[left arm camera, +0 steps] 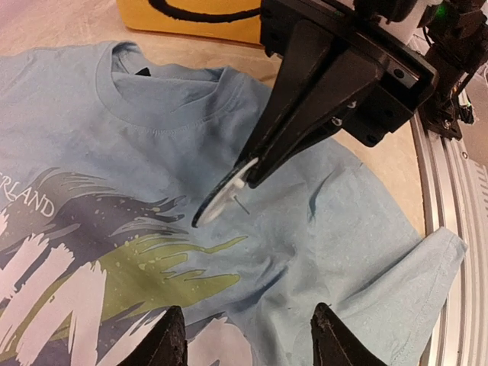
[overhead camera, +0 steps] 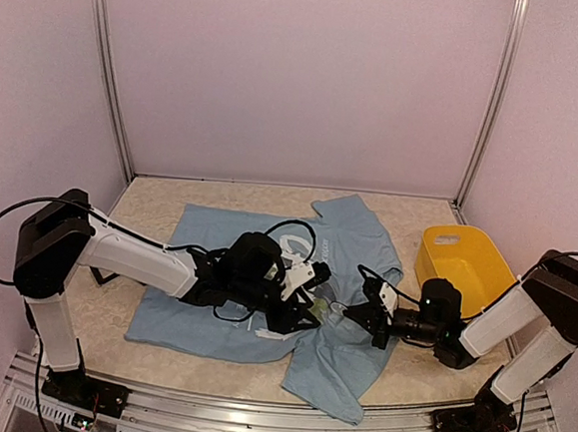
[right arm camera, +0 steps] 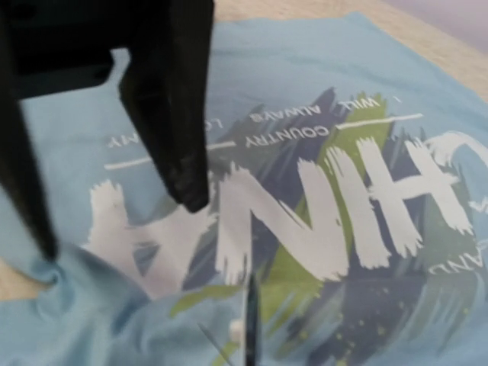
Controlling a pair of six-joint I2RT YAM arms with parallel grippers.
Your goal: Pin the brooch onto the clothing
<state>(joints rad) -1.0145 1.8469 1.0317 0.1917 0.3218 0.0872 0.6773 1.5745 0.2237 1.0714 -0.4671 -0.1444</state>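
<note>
**A:** What does the overhead view show?

**B:** A light blue short-sleeved T-shirt (overhead camera: 186, 318) with a printed chest lies rumpled on the beige speckled surface (overhead camera: 260, 199). A yellow plastic tub (overhead camera: 463, 258) stands to its right. The arms meet over the chest, the left end effector (overhead camera: 313, 293) just beside the right end effector (overhead camera: 353, 313). The badge is too small to make out here.

**A:** And the left wrist view?

**B:** The left end effector (left arm camera: 250, 339) is spread wide and holds nothing. Opposite it, the right end effector (left arm camera: 245, 174) is clamped on the small round brooch (left arm camera: 219, 200). The brooch is tilted, showing its pale back and rim and its thin pin (left arm camera: 240, 204). It hangs low over the T-shirt (left arm camera: 343, 229), below the collar at the print's upper edge. I cannot tell whether it touches the fabric. The tub (left arm camera: 183, 19) sits along the top.

**A:** And the right wrist view?

**B:** It is blurred. The brooch (right arm camera: 249, 316) shows edge-on as a thin dark sliver at the bottom, over the T-shirt (right arm camera: 305, 69) lettering. The left end effector's black fingers (right arm camera: 187, 114) hang apart at upper left.
</note>
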